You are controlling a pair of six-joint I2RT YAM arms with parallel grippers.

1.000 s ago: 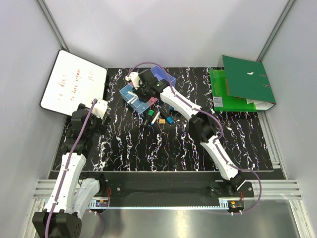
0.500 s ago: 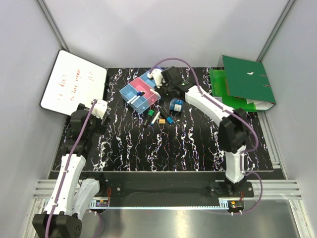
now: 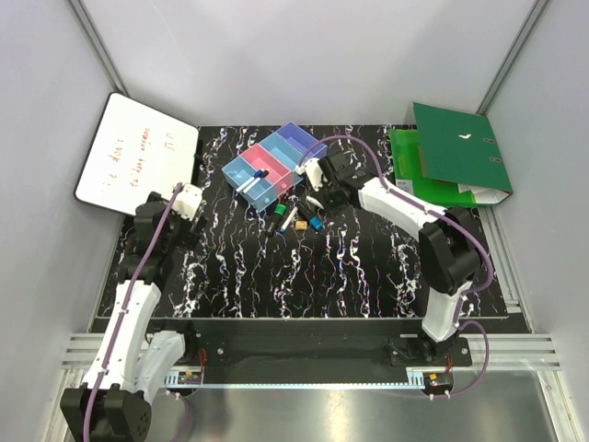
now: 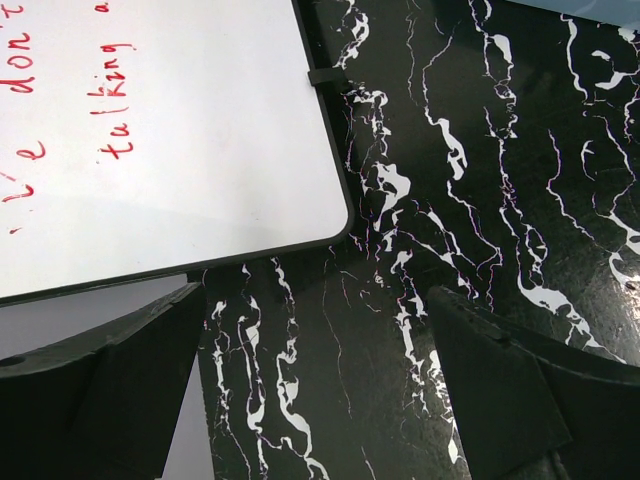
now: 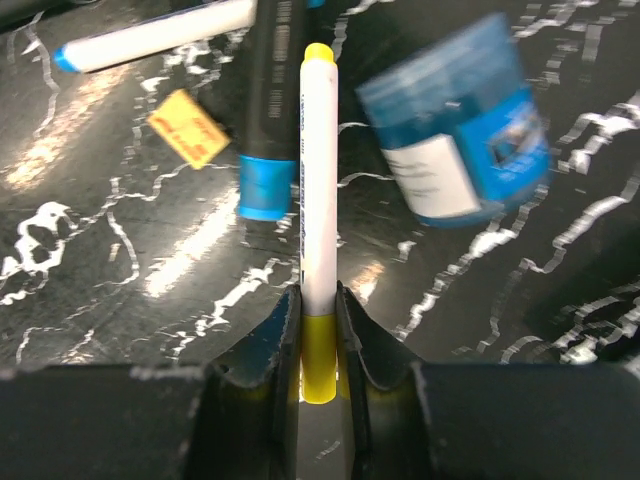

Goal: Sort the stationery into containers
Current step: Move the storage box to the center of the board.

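right fingers (image 5: 275, 345) | clamp yellow-ended marker (image 5: 319, 180) between them | barrel pointing forward

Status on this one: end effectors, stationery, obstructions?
Left end effector open beside whiteboard. Right end effector shut on yellow-ended white marker. Blue roll close ahead.

Open mat (image 3: 304, 276) along near edge, stationery (image 3: 288, 217) cluttering beside containers (image 3: 296, 140), binder (image 3: 456, 152) far right, whiteboard (image 3: 138, 152) far left.

Bright, even light; glare streaks the black tabletop (image 5: 190, 255), and the blue roll (image 5: 455, 135) is blurred.
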